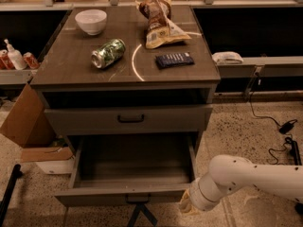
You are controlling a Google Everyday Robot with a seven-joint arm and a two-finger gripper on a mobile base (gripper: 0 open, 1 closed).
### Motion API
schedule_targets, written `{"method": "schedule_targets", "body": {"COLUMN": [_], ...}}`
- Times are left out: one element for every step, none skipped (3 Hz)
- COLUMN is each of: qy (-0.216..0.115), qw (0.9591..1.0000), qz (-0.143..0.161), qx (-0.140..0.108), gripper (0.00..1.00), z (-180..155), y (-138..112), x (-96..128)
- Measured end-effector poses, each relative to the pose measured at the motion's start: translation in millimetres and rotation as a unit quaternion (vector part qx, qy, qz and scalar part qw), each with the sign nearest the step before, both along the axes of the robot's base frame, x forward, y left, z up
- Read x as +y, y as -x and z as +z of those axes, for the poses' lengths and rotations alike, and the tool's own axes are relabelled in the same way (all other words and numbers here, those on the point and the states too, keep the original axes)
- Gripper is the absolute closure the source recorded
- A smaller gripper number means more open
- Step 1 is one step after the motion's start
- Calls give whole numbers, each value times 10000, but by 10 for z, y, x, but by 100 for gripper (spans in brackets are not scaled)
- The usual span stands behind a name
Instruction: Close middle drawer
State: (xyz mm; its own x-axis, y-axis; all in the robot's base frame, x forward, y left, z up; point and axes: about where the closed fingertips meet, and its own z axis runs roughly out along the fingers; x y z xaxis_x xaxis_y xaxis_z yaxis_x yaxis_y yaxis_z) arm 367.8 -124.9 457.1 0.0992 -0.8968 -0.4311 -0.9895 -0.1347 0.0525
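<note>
The middle drawer [94, 198] is the pulled-out grey-brown one low in the cabinet. It stands wide open, its inside is empty, and its low front carries a small dark bar handle [138, 199]. My gripper [186, 204] sits at the end of the white arm [236, 176], right by the drawer front's right corner. I cannot tell whether it touches the front. Above the open drawer, the taller drawer front [85, 121] with a larger handle is closed.
On the cabinet top are a white bowl [91, 21], a tipped green can [108, 53], a chip bag [160, 23] and a dark bar [174, 59]. A cardboard box [26, 122] stands at the left. Cables [279, 131] lie on the floor at the right.
</note>
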Motion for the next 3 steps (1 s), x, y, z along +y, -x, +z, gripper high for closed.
{"method": "schedule_targets", "body": {"qy": [45,6,-2], "qw": [9996,9992,9986], "qz": [-234,-380,-506], "qx": [-123,-156,-157], "gripper": [100,100,100], "z": [-211,-374,-554], "y": [6,-18,-81], "x": [-9,9,68]}}
